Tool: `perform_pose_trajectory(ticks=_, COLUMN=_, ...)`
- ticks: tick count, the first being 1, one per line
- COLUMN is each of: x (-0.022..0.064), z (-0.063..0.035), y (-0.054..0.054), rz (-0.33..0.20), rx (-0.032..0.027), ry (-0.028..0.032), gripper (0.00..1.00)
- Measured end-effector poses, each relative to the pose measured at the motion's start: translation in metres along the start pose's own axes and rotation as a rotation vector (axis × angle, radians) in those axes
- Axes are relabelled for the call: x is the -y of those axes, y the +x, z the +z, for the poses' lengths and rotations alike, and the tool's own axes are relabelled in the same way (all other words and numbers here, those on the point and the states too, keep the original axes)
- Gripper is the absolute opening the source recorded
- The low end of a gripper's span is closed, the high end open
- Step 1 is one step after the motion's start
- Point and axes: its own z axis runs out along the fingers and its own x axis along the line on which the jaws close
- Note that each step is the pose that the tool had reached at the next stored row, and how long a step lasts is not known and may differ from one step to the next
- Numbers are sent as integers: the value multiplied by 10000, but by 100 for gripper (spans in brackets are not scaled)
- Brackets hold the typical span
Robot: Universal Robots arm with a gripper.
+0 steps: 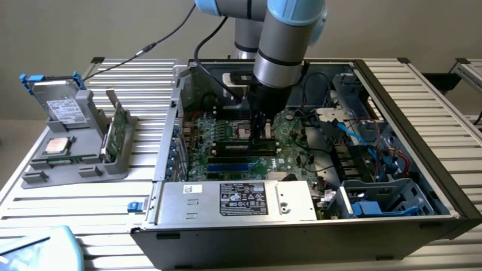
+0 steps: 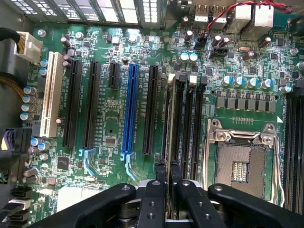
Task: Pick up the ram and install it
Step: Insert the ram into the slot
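Outwardly, one arm is reaching into one open computer case on the bench, its gripper hanging low over the motherboard. One grey holder is sitting left of the case.

At the wrist, two fingers are pinching one ram, which is standing edge-on along the memory slots, between one blue slot and one empty processor socket.

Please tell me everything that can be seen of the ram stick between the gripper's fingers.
The ram is seen edge-on in the wrist view: a long, thin strip with a pale top edge, standing upright on its long side. It runs in line with the black memory slots beside it, near the empty processor socket. The gripper pinches it at one end. Its chips and label are hidden; whether it is fully seated cannot be told.
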Motion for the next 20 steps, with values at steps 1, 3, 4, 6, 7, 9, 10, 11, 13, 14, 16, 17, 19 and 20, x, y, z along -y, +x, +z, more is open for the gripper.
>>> perform_pose_trajectory(ticks=1, x=0, z=0, y=0, rz=1, rx=0, ry=10, gripper=14)
perform_pose_trajectory(ticks=3, x=0, z=0, y=0, rz=1, rx=-1, ry=28, gripper=14)
perform_pose_trajectory(ticks=4, x=0, z=0, y=0, rz=2, rx=-3, ry=36, gripper=14)
perform_pose_trajectory(ticks=6, x=0, z=0, y=0, rz=2, rx=-4, ry=52, gripper=14)
perform_pose_trajectory(ticks=7, x=0, z=0, y=0, rz=2, rx=-4, ry=58, gripper=14)
perform_pose_trajectory(ticks=9, x=-1, z=0, y=0, rz=3, rx=-5, ry=68, gripper=14)
perform_pose_trajectory(ticks=10, x=0, z=0, y=0, rz=3, rx=-6, ry=80, gripper=14)
perform_pose_trajectory(ticks=11, x=-1, z=-1, y=0, rz=4, rx=-11, ry=81, gripper=14)
perform_pose_trajectory(ticks=13, x=-1, z=1, y=0, rz=4, rx=-12, ry=81, gripper=14)
perform_pose_trajectory(ticks=14, x=-1, z=2, y=0, rz=10, rx=-10, ry=82, gripper=14)
perform_pose_trajectory(ticks=16, x=-1, z=3, y=0, rz=34, rx=-8, ry=81, gripper=14)
perform_pose_trajectory(ticks=17, x=-1, z=3, y=0, rz=49, rx=-6, ry=80, gripper=14)
perform_pose_trajectory(ticks=19, x=-1, z=4, y=0, rz=75, rx=-1, ry=81, gripper=14)
perform_pose_trajectory(ticks=20, x=-1, z=4, y=0, rz=92, rx=0, ry=80, gripper=14)
